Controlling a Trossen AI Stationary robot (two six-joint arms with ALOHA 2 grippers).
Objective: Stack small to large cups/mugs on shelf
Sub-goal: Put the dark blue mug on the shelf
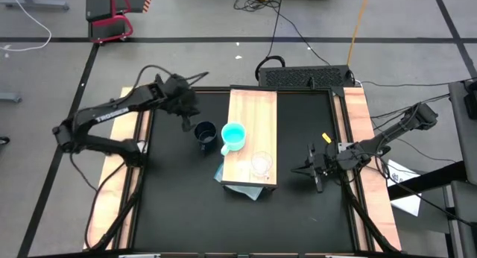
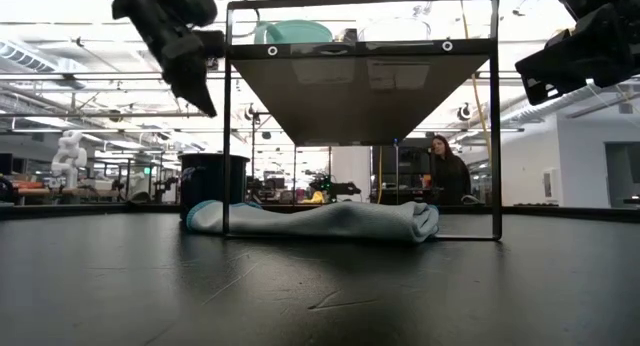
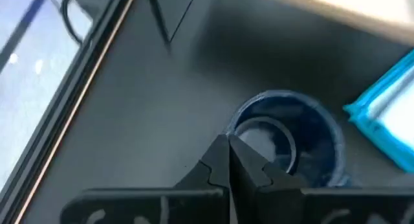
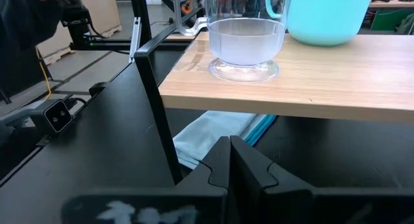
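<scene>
The navy mug (image 1: 205, 132) sat just beyond your left gripper (image 1: 186, 123), fingers pressed together, holding nothing.

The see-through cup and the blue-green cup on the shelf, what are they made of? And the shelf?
The clear cup looks like glass: you can see straight through it. The turquoise cup looks like glazed ceramic or maybe plastic, being smooth, solid-coloured and opaque. The shelf looks like pale wood with fine grain lines and a matte top.
</scene>
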